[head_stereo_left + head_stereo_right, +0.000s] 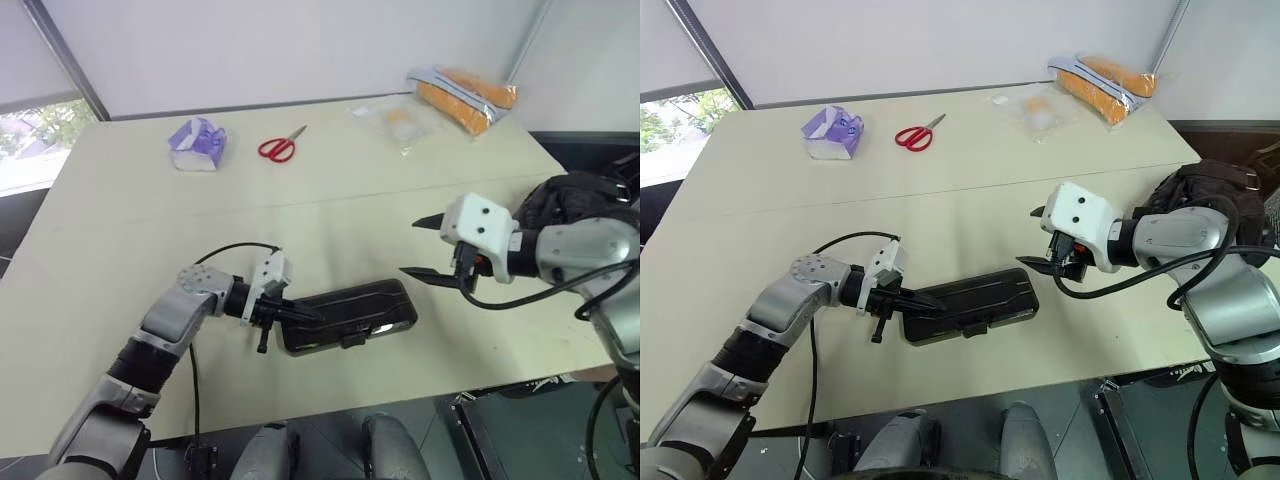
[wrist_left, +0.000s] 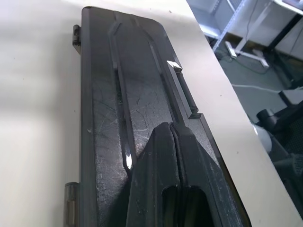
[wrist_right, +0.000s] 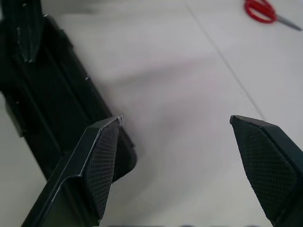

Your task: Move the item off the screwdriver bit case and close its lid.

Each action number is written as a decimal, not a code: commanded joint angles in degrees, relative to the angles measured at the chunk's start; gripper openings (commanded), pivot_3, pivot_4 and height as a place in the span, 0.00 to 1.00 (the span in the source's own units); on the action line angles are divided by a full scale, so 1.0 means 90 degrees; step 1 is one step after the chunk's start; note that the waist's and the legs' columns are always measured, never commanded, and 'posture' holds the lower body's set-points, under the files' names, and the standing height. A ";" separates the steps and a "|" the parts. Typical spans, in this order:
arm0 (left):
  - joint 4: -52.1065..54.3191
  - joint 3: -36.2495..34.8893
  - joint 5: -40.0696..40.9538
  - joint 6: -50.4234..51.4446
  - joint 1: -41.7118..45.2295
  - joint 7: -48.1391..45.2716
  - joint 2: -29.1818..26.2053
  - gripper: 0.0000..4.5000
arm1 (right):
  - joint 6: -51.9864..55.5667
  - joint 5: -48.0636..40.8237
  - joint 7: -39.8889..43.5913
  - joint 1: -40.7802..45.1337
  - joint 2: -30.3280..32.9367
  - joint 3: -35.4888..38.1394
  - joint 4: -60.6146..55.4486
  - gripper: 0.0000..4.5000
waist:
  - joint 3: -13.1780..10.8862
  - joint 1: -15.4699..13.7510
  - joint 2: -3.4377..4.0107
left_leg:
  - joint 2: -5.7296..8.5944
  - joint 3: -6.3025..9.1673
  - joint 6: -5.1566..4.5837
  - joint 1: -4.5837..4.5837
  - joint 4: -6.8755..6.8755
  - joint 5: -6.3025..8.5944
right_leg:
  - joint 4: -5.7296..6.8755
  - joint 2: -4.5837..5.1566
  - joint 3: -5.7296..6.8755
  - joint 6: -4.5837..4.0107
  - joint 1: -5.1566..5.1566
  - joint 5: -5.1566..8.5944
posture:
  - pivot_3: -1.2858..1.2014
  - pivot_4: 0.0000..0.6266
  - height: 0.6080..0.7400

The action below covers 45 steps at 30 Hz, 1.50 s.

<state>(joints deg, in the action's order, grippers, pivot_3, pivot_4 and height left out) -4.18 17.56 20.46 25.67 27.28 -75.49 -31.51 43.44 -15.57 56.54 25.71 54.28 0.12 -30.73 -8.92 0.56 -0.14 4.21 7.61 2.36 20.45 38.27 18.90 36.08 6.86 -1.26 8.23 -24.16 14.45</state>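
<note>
Lying closed near the counter (image 1: 120, 230) front: screwdriver bit case (image 1: 348, 316), lid (image 2: 137, 94) down. Pressing on it, left hand (image 1: 290, 313), fingers together, holding nothing. Hovering right, right hand (image 1: 428, 248), spread wide, empty. Sitting far right, black bag (image 1: 1200, 195). Seemingly nearly done.

a glossy, scuffed smoky-dark plastic lid (image 2: 137, 94) covers the flat rectangular plastic case (image 1: 345, 315) on a matt pale tabletop (image 1: 330, 210); beside it, black gripper fingers (image 3: 102, 165) show cross-hatched textured pads.
</note>
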 commanded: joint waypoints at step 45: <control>-0.3323 -0.0201 -0.1251 -0.0773 0.1928 0.0759 0.1762 0.00 | 0.0394 -0.0608 -0.1756 -0.2042 -0.1267 -0.1961 -0.0329 0.01 | -0.0016 0.0003 -0.0026 | 0.0008 0.0010 0.0029 0.0089 0.0074 -0.0016 | 0.0013 -0.0001 0.0029 0.0004 -0.0045 -0.0002 | 0.52 0.24 1.00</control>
<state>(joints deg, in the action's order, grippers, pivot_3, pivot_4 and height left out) -34.04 15.32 10.09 20.32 43.78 -68.52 -15.96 47.52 -22.54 41.97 7.43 43.25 -18.21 -33.95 -9.07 0.59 -0.38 4.28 7.70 2.61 21.25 38.96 18.76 36.20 6.85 -1.00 8.27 -24.56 14.42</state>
